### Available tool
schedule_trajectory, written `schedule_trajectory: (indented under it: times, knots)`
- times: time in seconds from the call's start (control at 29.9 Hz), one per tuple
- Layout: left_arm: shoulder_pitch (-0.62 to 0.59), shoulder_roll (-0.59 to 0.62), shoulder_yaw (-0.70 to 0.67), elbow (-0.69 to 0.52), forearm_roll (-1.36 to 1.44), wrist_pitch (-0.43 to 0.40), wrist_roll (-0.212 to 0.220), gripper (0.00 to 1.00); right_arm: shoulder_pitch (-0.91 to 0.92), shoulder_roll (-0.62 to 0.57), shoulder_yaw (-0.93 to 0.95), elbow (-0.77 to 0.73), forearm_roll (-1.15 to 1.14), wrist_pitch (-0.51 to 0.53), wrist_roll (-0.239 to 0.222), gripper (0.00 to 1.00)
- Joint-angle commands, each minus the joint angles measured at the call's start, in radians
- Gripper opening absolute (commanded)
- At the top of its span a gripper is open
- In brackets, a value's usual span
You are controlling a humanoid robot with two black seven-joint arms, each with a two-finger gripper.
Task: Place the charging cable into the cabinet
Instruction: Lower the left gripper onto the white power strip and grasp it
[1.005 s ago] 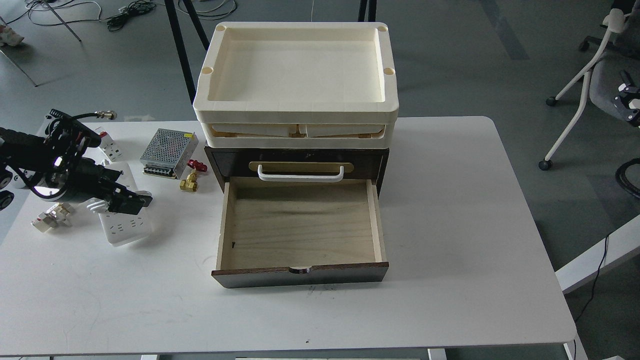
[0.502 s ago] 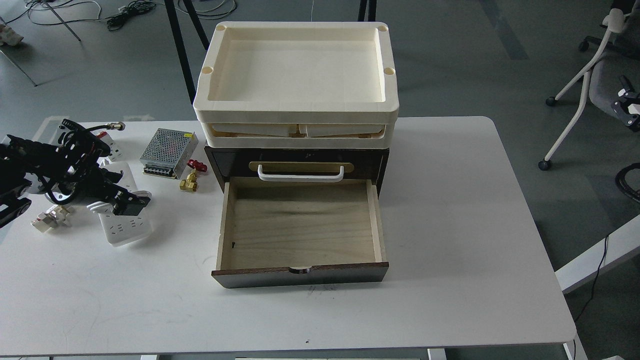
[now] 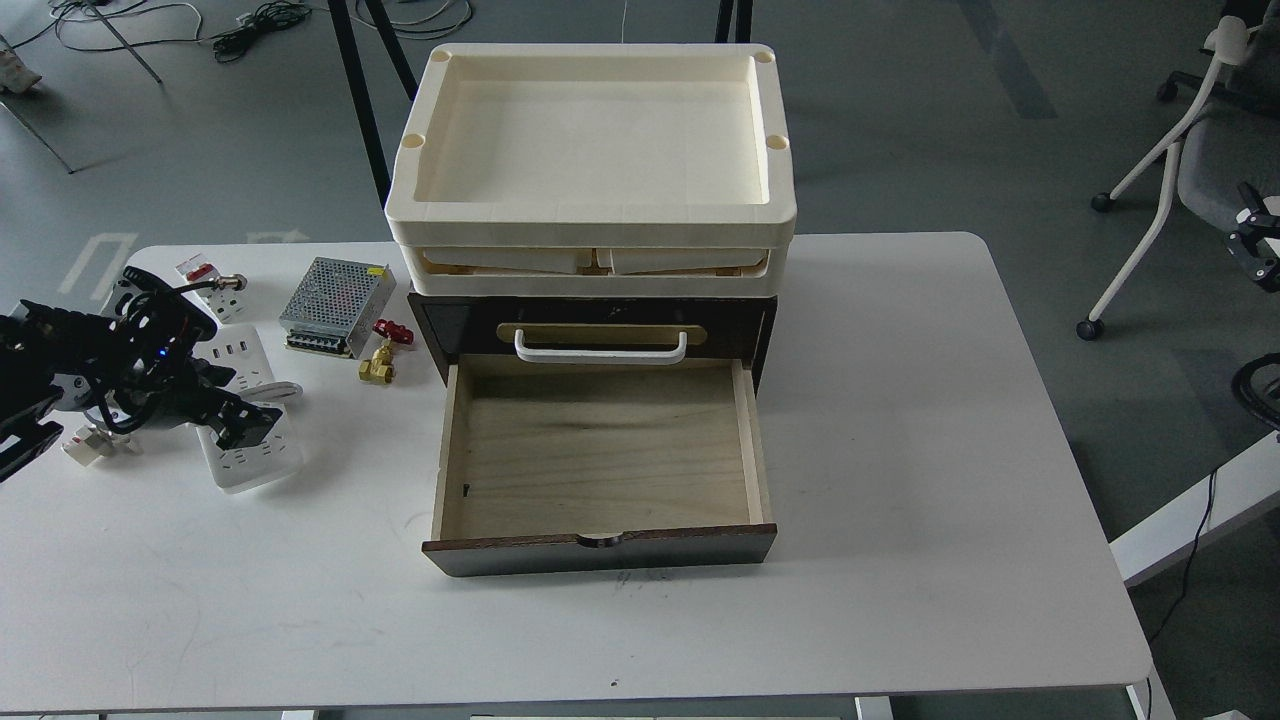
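Observation:
The charging cable, a white power strip (image 3: 256, 464) with its cord coiled at the side, lies flat at the table's left. My left gripper (image 3: 245, 424) is low over the strip's middle, dark and seen end-on, so its fingers cannot be told apart. The dark brown cabinet (image 3: 460, 325) stands mid-table with a white bar handle (image 3: 600, 352). Its lower plywood drawer (image 3: 600, 455) is pulled out and empty. A small black-and-white part at the right edge looks like my right gripper (image 3: 1250, 238), far from the table's things.
Cream trays (image 3: 595, 215) are stacked on the cabinet. A silver perforated box (image 3: 335, 292) and a brass valve with a red handle (image 3: 381, 355) lie between strip and cabinet, and a small white block with a red mark (image 3: 208, 282) lies behind the strip. A small connector (image 3: 88, 442) lies under my left arm.
My left gripper has drawn back left and come down over the power strip's middle. The part at the right edge has moved down. The strip and drawer have not moved.

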Motion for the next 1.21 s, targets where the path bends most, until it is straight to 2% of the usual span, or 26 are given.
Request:
schedule_trajectory:
  times: [0.0, 0.23, 0.44, 0.6, 0.67, 0.8, 0.94, 1.17]
  knots:
    - [0.001, -0.032, 0.047, 0.067, 0.0, 0.043, 0.0, 0.69, -0.006, 0.002, 0.0, 0.0, 0.0, 0.0, 0.0, 1.0]
    - [0.001, -0.076, 0.1, 0.147, -0.009, 0.123, 0.0, 0.6, -0.014, 0.0, 0.0, 0.0, 0.0, 0.0, 0.001, 1.0]
    - [-0.001, -0.083, 0.1, 0.155, -0.011, 0.149, 0.0, 0.53, -0.018, 0.0, 0.001, 0.0, 0.0, 0.0, 0.002, 1.0]
    - [-0.001, -0.083, 0.098, 0.15, -0.011, 0.15, 0.0, 0.36, -0.026, 0.0, 0.001, -0.001, 0.0, 0.0, 0.002, 1.0]
    - [-0.002, -0.083, 0.1, 0.15, -0.011, 0.152, 0.0, 0.18, -0.031, 0.0, 0.001, 0.0, 0.001, 0.0, 0.002, 1.0]
    - [-0.009, -0.079, 0.097, 0.147, -0.011, 0.16, 0.0, 0.08, -0.04, 0.0, 0.001, 0.0, 0.001, 0.0, 0.003, 1.0]
    - [-0.015, -0.075, 0.091, 0.147, -0.014, 0.199, 0.0, 0.01, -0.043, 0.0, 0.001, 0.0, 0.0, 0.0, 0.003, 1.0]
    - [-0.061, -0.024, 0.097, 0.132, -0.011, 0.222, 0.0, 0.01, -0.066, 0.0, 0.001, 0.0, 0.001, 0.0, 0.005, 1.0]
